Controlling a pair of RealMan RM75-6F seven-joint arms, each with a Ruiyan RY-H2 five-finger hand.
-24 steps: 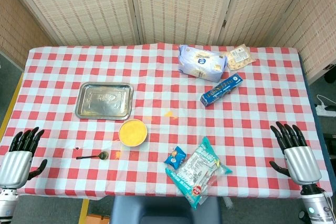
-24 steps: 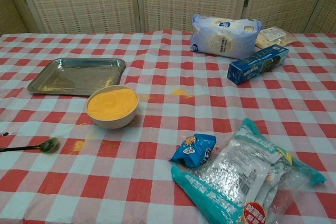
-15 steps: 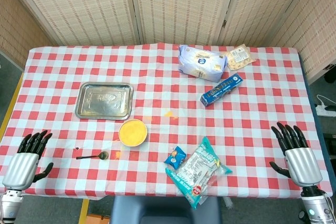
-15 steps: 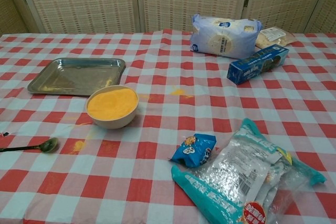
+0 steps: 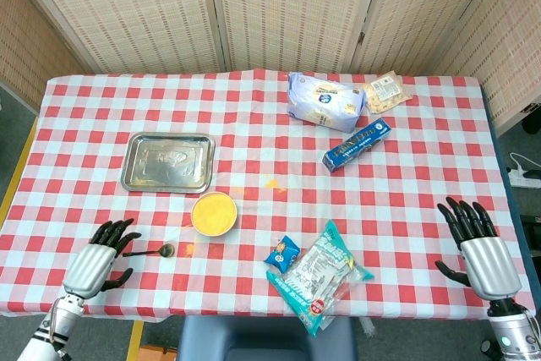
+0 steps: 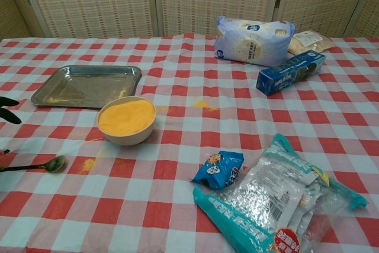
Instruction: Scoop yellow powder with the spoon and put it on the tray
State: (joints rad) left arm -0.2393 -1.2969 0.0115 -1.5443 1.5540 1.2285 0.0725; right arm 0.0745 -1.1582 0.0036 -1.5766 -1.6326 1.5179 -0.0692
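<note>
The left hand (image 5: 100, 257) hovers palm down with its fingers spread and nothing in them, fingertips just above the spoon's handle. The right hand (image 5: 478, 248) hovers at the table's far right edge, fingers apart and likewise empty. A red-and-white checked cloth (image 5: 254, 124) covers the table, with woven screens (image 5: 287, 6) behind it. The spoon (image 5: 150, 252) lies flat just left of the bowl (image 5: 213, 213) of yellow powder (image 6: 126, 117), its long axis left to right, scoop end toward the bowl. The tray (image 5: 167, 162) sits just behind the bowl.
</note>
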